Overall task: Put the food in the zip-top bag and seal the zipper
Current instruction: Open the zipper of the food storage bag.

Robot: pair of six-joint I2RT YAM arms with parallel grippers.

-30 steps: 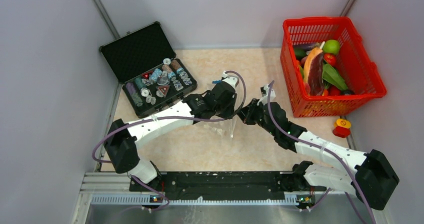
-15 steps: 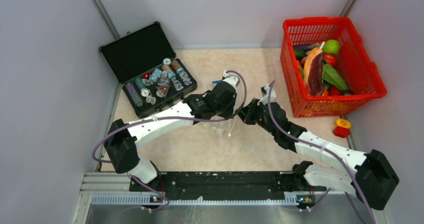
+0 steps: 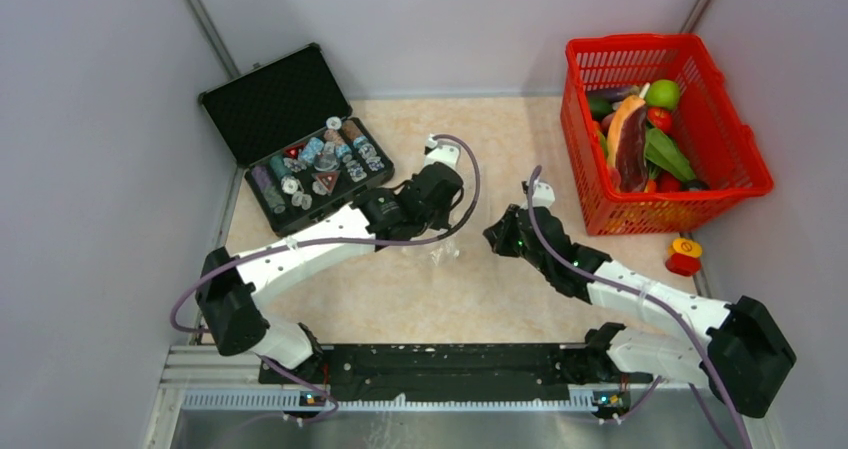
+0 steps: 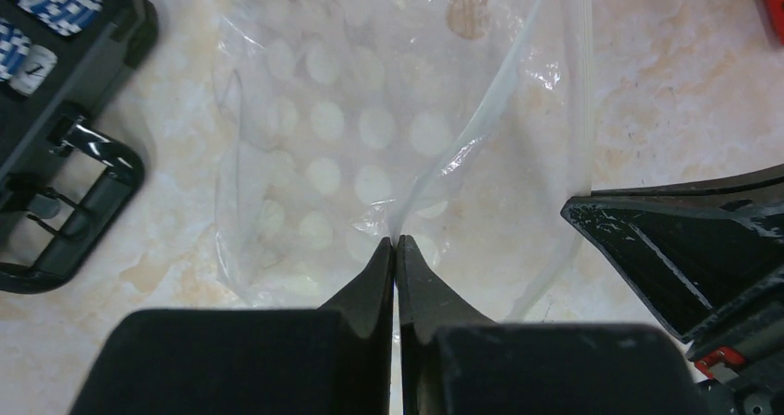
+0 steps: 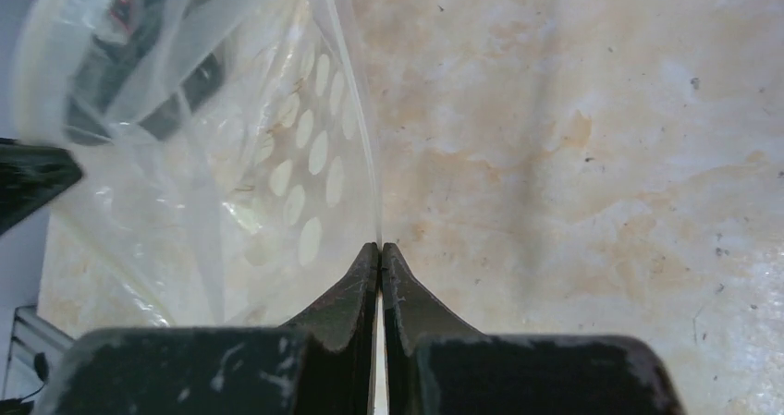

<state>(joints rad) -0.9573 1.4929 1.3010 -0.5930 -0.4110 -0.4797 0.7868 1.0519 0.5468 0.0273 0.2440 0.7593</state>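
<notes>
Both claws: left claw (image 4: 396,241), right claw (image 5: 380,246) clamped tight on bag (image 4: 370,138) lips, likely to spread its mouth
Food (image 3: 628,139): in basket (image 3: 660,214), two o'clock

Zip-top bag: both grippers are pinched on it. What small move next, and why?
Probably ease the left gripper and right gripper slightly apart to spread the mouth: both are shut on the empty zip-top bag, and the food lies in the red basket.
</notes>
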